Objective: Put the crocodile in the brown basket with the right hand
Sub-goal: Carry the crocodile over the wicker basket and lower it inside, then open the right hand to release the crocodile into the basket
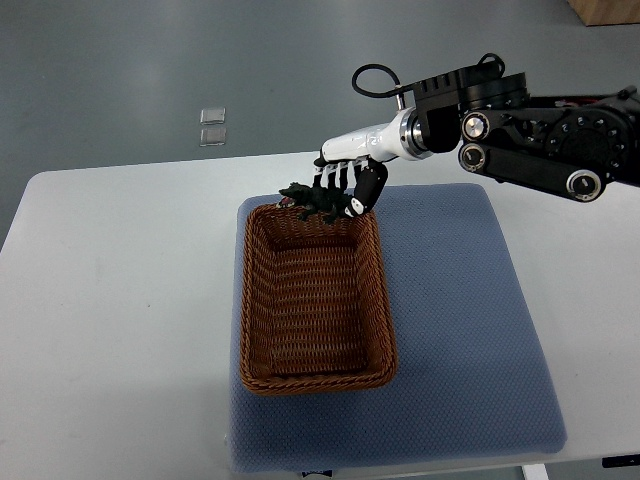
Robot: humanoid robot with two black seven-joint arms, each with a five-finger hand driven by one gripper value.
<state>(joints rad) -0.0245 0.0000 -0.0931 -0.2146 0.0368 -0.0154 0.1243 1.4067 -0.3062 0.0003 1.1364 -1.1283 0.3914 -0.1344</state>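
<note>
A dark green toy crocodile (308, 197) hangs just over the far rim of the brown wicker basket (258, 310). My right hand (345, 187), white with black fingers, is curled around it, the arm reaching in from the right edge. The crocodile's head sticks out to the left of the fingers; its rear is hidden by the hand. The basket's inside looks bare. My left arm does not show.
The basket rests on a blue-grey mat (460, 330) that covers the right half of the white table (110, 300). Two small clear squares (212, 126) lie on the grey floor beyond the table's far edge.
</note>
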